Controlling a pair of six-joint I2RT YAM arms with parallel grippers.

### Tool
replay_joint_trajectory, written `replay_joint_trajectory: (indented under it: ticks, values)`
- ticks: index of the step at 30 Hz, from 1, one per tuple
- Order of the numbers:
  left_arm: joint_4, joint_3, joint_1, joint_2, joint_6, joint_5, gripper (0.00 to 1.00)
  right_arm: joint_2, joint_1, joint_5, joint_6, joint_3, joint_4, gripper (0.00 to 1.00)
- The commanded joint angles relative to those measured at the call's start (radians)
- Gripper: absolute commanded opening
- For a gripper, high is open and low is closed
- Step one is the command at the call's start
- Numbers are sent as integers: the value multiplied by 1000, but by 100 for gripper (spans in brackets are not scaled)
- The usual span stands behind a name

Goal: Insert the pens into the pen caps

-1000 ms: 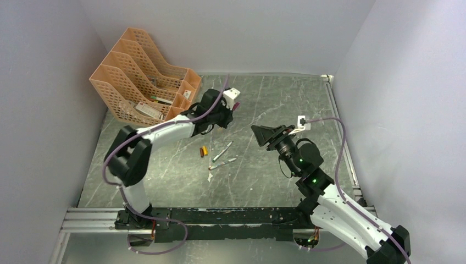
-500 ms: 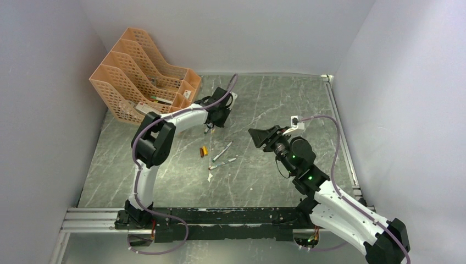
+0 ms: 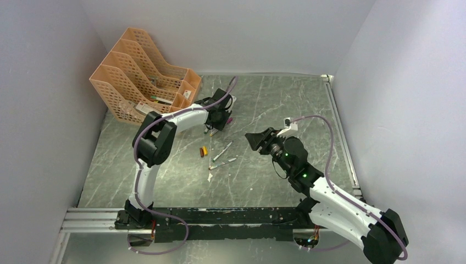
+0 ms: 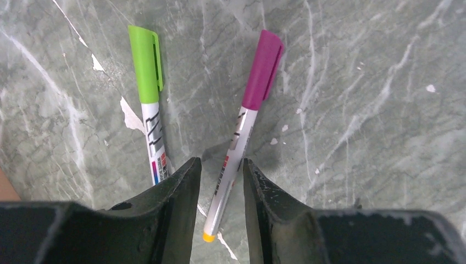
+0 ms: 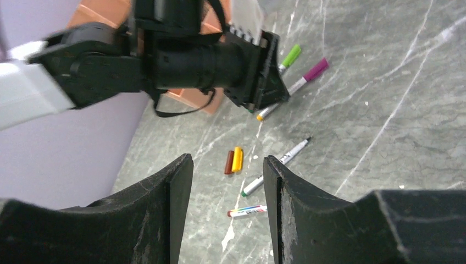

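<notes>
File rack [image 3: 144,77] of orange plastic lattice, with slanted compartments, stands at the far left of the table [image 3: 297,104], whose top looks like dark green marble with pale veins. In the view from above, the left gripper [image 3: 220,122] is low over the table just to the right of the rack; how its jaws stand cannot be told from here. The right gripper [image 3: 254,140] is further right, well apart from the rack, with jaws parted and empty. In front of the rack, between the two grippers, lie two thin pale uncapped pens [image 3: 222,150]. On their rack side are the pen caps [image 3: 204,151], two short cylinders touching each other.

Left wrist view: the black fingers stand a little apart, one on each side of the magenta-capped pen [image 4: 242,126], with a gap on both sides. They hold nothing, and the pen lies flat on the table. Its white barrel has an orange end. The green-capped pen [image 4: 148,99] lies just beside it. Both barrels carry small print in black, red and blue, too small to read.

Right wrist view: the jaws stand clearly apart with nothing between them. One cap is yellow, the other brown-orange. Both capped pens lie near the rack, at the left gripper's tips. One uncapped pen has a green end; the other has a multicoloured label, not readable.
</notes>
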Motion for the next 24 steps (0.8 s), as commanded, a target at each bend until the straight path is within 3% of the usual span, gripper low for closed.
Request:
replay_joint_trajectory:
  ticks: [1, 8, 13, 14, 15, 16, 17, 18, 24]
  values:
    - [80, -46, 4, -155, -15, 44, 44, 91, 2, -39, -14, 60, -71, 50]
    - [178, -119, 5, -365, 16, 104, 51, 364, 17, -98, -48, 190, -237, 51]
    - [131, -125, 2, -362, 114, 170, 82, 393, 32, -76, -9, 178, -199, 49]
    - [111, -115, -1, -341, 129, 179, 82, 387, 32, -72, -3, 176, -193, 48]
    - [92, -105, -6, -325, 138, 187, 73, 382, 31, -65, 1, 173, -195, 47]
    - [84, -96, -15, -310, 148, 206, 51, 376, 31, -60, 4, 173, -199, 46]
    - [82, -88, -21, -298, 149, 220, 23, 370, 31, -55, 6, 171, -207, 45]
    - [89, -84, -26, -288, 145, 241, 10, 362, 31, -42, 8, 169, -215, 43]
    - [96, -19, -33, -168, 97, 412, 7, 253, 26, 41, 42, 118, -254, 34]
